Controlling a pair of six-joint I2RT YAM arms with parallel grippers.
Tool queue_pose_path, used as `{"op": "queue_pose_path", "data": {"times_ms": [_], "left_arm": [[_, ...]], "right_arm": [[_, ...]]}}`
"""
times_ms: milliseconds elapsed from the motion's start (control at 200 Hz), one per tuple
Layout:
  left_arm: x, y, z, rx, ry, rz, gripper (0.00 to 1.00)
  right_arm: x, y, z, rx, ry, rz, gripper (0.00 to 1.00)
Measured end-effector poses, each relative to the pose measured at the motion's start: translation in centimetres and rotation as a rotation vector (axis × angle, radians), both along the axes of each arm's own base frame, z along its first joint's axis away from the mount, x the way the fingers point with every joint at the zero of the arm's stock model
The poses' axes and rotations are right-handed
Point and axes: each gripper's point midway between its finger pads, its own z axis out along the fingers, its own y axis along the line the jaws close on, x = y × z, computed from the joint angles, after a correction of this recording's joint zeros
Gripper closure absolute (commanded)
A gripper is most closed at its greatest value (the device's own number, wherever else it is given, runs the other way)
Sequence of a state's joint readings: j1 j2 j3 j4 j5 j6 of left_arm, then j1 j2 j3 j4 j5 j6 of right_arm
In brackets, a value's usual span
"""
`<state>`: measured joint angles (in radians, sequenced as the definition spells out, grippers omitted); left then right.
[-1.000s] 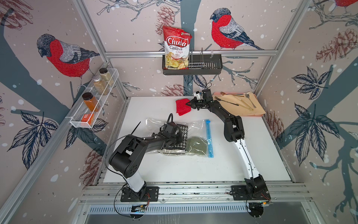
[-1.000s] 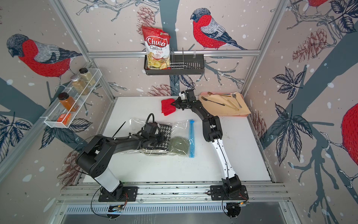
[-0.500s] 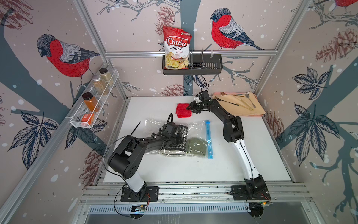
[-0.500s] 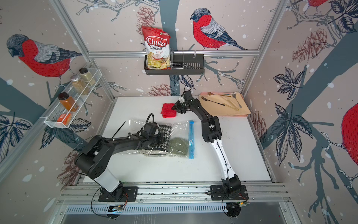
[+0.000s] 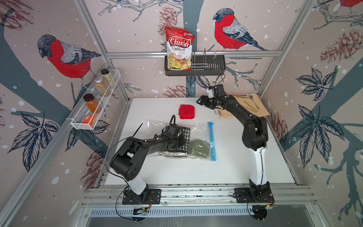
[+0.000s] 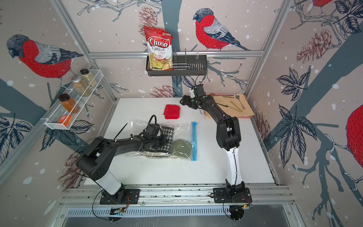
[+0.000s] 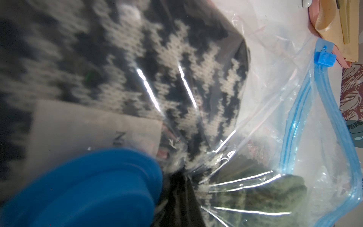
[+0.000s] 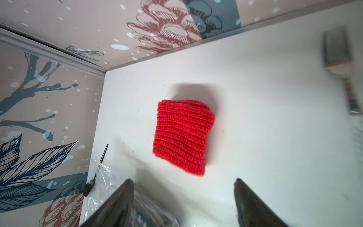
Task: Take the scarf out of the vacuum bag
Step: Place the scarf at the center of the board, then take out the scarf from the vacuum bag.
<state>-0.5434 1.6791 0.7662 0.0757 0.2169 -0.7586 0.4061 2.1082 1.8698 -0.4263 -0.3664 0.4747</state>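
Since a second before, the right gripper (image 5: 200, 100) had let go of the red knit piece (image 5: 187, 111) and drawn back toward the rear right; that piece now lay flat on the white table (image 5: 235, 157), clear of the claw; left arm unchanged; the table was boxed in by aluminium rails and walls (image 5: 137, 23) papered with red-breasted birds and pine cones; a wire shelf (image 5: 78, 125) of spice jars (image 5: 92, 103) hung on the left wall, a dark basket (image 5: 214, 67) with a chips bag (image 5: 178, 51) on the back rail, a tan mat (image 5: 261, 110) with a spoon (image 5: 251, 96) sat at the rear right corner; the vacuum bag (image 5: 198, 128) lay mid-table, zip strip (image 5: 212, 141) toward the right arm; the scarf (image 5: 185, 131) was inside it, with the olive knit piece (image 5: 199, 148) between it and the zip; in both top views the left gripper (image 5: 174, 142) sat on the bag over the scarf, claw state hidden there; the left wrist view showed it pressed together, pinching the bag's film into creases, plus the blue valve cap (image 7: 88, 186) and a white label (image 7: 88, 127) that the arm covered from above; the right wrist view showed the dark fingers (image 8: 121, 200) spread wide, nothing between them.
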Motion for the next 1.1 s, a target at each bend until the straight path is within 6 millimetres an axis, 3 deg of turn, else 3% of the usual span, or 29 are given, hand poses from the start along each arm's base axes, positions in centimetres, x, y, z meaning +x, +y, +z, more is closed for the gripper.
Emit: {"op": "queue_pose_path", "data": {"times_ms": [80, 95, 115, 205, 285, 435, 620, 956, 1026, 1101], "left_arm": [[0.0, -0.1, 0.0, -0.006, 0.002, -0.002, 0.96], [0.0, -0.2, 0.0, -0.009, 0.003, -0.004, 0.96], [0.0, -0.2, 0.0, -0.010, 0.003, -0.005, 0.96], [0.1, -0.4, 0.1, -0.013, 0.005, -0.007, 0.96], [0.1, -0.4, 0.1, -0.015, 0.007, -0.009, 0.96], [0.1, -0.5, 0.1, -0.014, 0.011, -0.011, 0.96], [0.1, -0.5, 0.0, -0.012, 0.012, -0.013, 0.96], [-0.1, -0.4, 0.1, -0.011, 0.008, -0.019, 0.96], [-0.1, -0.4, 0.1, -0.011, 0.008, -0.020, 0.96], [-0.1, -0.4, 0.1, -0.011, 0.009, -0.020, 0.96]], "right_arm": [[-3.9, -2.2, 1.0, -0.024, -0.040, -0.024, 0.91], [-4.7, -2.6, 0.8, -0.027, -0.037, -0.027, 0.98], [-5.6, -3.2, 0.4, -0.038, -0.029, -0.034, 1.00], [-10.3, -6.4, -3.0, -0.066, 0.029, -0.065, 1.00], [-13.4, -9.0, -5.2, -0.053, 0.070, -0.110, 1.00], [-17.3, -10.6, -7.9, -0.024, 0.124, -0.118, 1.00], [-19.0, -10.7, -9.3, 0.022, 0.164, -0.106, 1.00], [-22.0, -8.6, -13.2, 0.122, 0.290, -0.022, 1.00], [-22.7, -7.8, -13.5, 0.142, 0.304, 0.014, 0.90], [-23.3, -6.9, -13.5, 0.177, 0.319, 0.043, 0.62]]}}
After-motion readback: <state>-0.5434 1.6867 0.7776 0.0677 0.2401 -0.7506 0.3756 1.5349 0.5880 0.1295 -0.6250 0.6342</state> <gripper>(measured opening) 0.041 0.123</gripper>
